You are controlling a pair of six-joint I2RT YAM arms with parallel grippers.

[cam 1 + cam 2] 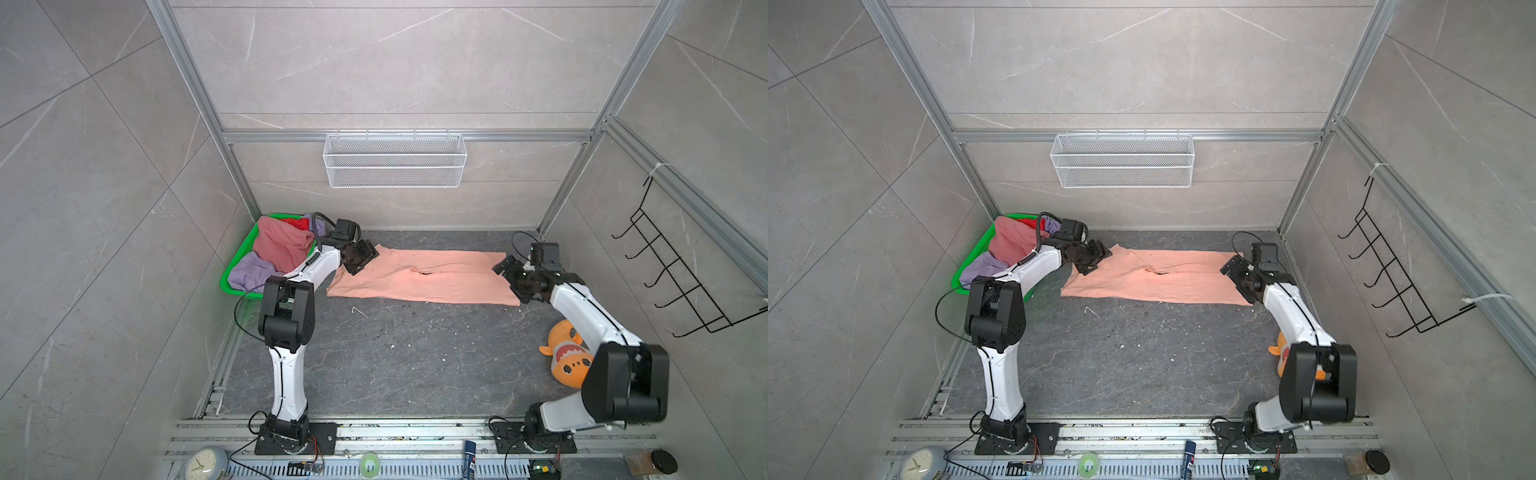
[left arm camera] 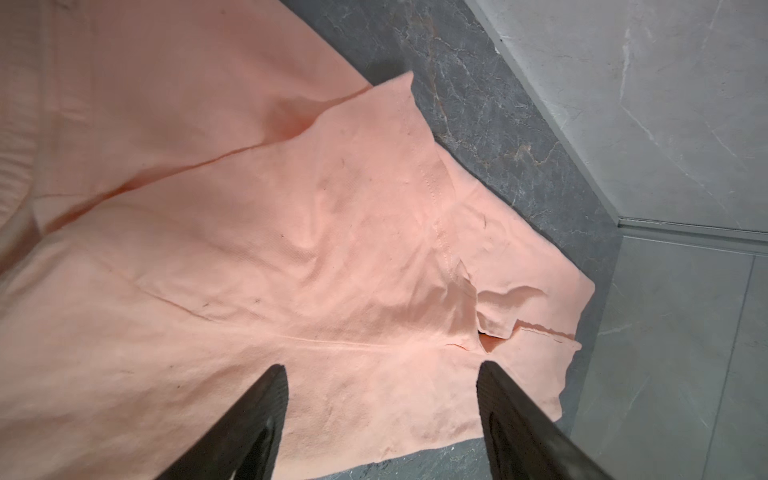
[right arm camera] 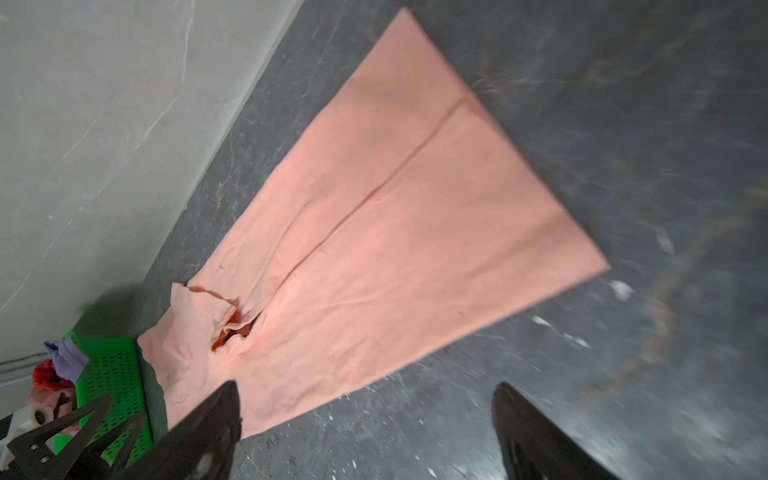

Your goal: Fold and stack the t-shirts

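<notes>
A pair of peach trousers lies flat on the dark floor, folded into a long strip running left to right. My left gripper (image 1: 363,259) (image 1: 1096,257) hovers over its left end. In the left wrist view the left gripper (image 2: 382,374) is open, with only loose peach cloth (image 2: 291,249) below it. My right gripper (image 1: 510,281) (image 1: 1236,280) sits at the strip's right end. In the right wrist view the right gripper (image 3: 370,395) is open over bare floor beside the trousers (image 3: 395,208). Dusty pink (image 1: 282,245), lavender (image 1: 249,272) and red (image 1: 299,224) t-shirts lie bunched in the basket.
The green mesh basket (image 1: 226,278) (image 1: 957,282) stands in the back left corner behind my left arm. An orange plush toy (image 1: 567,353) lies on the floor by my right arm. A white wire basket (image 1: 395,160) and a black hook rack (image 1: 681,274) hang on the walls.
</notes>
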